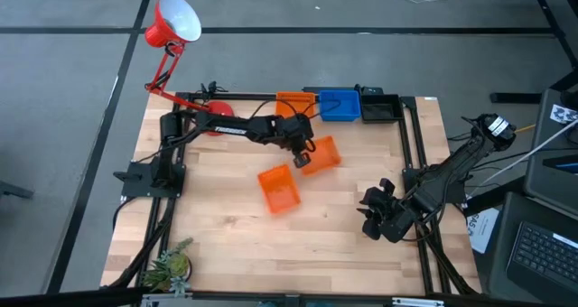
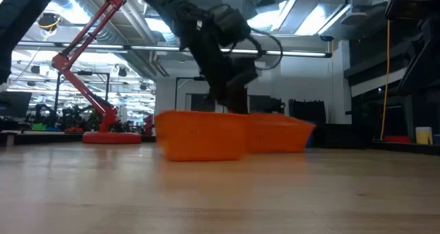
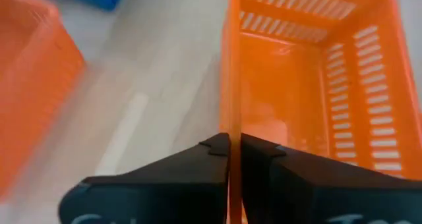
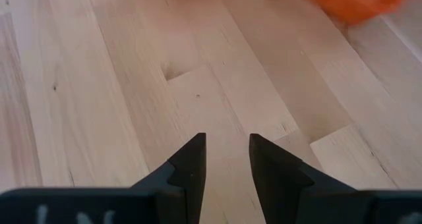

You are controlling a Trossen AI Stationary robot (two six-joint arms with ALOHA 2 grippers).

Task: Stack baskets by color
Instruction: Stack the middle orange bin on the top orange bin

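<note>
The left claw (image 1: pixel 302 155) is clenched on the wall of an orange basket (image 1: pixel 321 153) near the middle of the desk (image 1: pixel 226 226); the left wrist view shows its two dark fingers (image 3: pixel 191 178) pressed against either side of that thin wall, one outside and one inside the basket (image 3: pixel 316 85). This held basket lies with its long axis running roughly across the desk from left to right, slightly tilted, its open side up. In the low view the claw (image 2: pixel 234 100) comes down from above onto the rim of the farther basket (image 2: pixel 278 134). Just beside it, toward the front of the desk, sits a second orange basket (image 1: pixel 278 189), open side up, its long axis running roughly front to back and turned a little at an angle; whether the two touch cannot be told. Along the back edge of the desk stands a row of three more: a third orange basket (image 1: pixel 291 101), a blue basket (image 1: pixel 340 105) just beside it, and a black basket (image 1: pixel 379 107) at the right end. The right claw (image 1: pixel 375 212) waits well apart near the front right of the desk, its fingers (image 4: pixel 191 161) released with a gap between them and bare wood beneath, holding nothing. A red desk lamp (image 1: pixel 172 23) rises over the back left corner.
</note>
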